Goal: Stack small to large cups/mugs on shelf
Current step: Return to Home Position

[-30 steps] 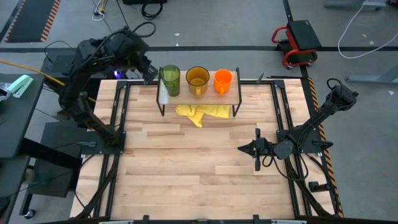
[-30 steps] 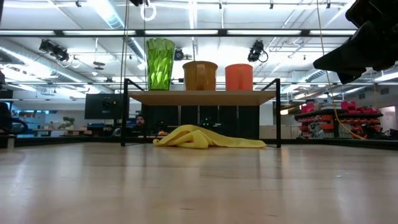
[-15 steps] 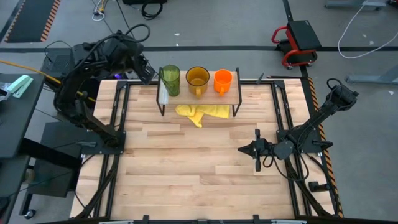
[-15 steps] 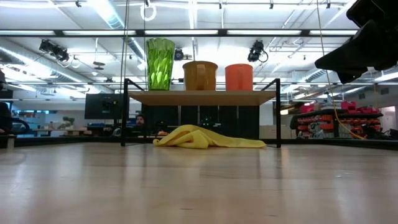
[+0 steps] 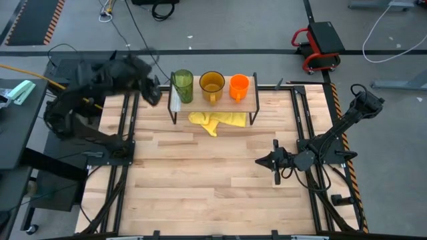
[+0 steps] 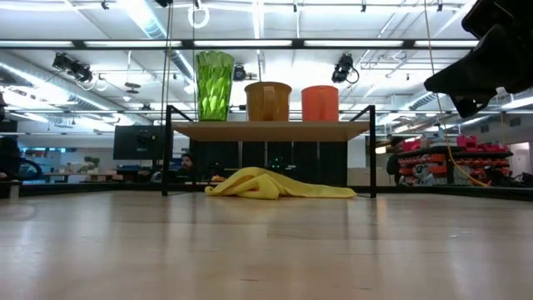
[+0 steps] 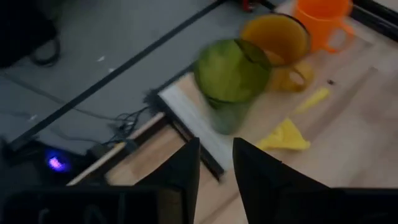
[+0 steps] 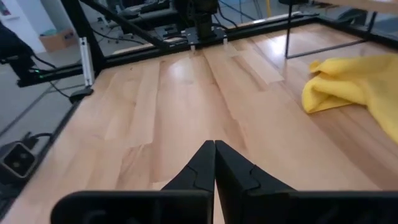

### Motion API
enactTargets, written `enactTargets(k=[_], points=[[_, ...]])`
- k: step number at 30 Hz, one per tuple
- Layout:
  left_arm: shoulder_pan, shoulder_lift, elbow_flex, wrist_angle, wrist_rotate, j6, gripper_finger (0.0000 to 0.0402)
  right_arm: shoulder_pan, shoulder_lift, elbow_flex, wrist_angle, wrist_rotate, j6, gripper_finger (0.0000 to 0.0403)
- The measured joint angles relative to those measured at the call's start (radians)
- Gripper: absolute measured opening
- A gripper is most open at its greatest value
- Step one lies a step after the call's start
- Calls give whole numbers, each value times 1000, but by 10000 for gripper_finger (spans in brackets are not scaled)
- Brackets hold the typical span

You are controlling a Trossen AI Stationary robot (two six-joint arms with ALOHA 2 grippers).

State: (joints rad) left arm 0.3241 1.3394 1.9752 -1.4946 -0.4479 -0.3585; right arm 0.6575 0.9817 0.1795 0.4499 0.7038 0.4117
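Observation:
Three cups stand upright in a row on the shelf (image 5: 220, 105) at the table's far edge. From left to right they are the green tumbler (image 5: 183, 85), the amber mug (image 5: 212, 85) and the orange mug (image 5: 239, 87). The low view shows the same row: tumbler (image 6: 214, 85), amber mug (image 6: 267, 101), orange mug (image 6: 320, 103). My left gripper (image 5: 153, 94) hovers just left of the shelf, a short way off the tumbler (image 7: 231, 81), with its fingers a little open and holding nothing. My right gripper (image 5: 275, 162) waits shut over the table's right half.
A crumpled yellow cloth (image 5: 217, 121) lies on the table under the shelf and pokes out toward the near side. The shelf's pale strip (image 7: 194, 119) is at its left end, beside the tumbler. Black frame rails (image 5: 127, 127) run along the table's left and right sides.
My left gripper has drawn back from the green tumbler, toward the table's near side, and its arm has swung out to the left. The three cups have stayed in place on the shelf.

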Motion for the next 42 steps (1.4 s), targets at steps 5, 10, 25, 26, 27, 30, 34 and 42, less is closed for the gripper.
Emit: enactTargets(k=[5,10,25,26,27,30,34,42], points=[[-97,-179,-338,318,86,42,103,0,0,0,85,-44,-17,18],[-150,-317,-626,681,258,139,101,0,-16,0,366,-220,-271,18],[-151,-647,-1158,1180,420,214,102,-1,-404,-23,276,-341,-404,20],[-147,-672,-1171,1180,420,213,103,-1,-432,-23,260,-342,-414,19],[-143,-697,-1182,1183,420,213,103,-1,-461,-23,244,-343,-423,19],[-140,-774,-1215,1185,420,214,100,-1,-558,-23,191,-343,-454,18],[-140,-882,-1270,1191,420,219,96,-1,-687,-23,101,-343,-464,18],[-140,-1037,-1385,1228,452,190,101,-1,-852,-13,-48,-343,-461,18]])
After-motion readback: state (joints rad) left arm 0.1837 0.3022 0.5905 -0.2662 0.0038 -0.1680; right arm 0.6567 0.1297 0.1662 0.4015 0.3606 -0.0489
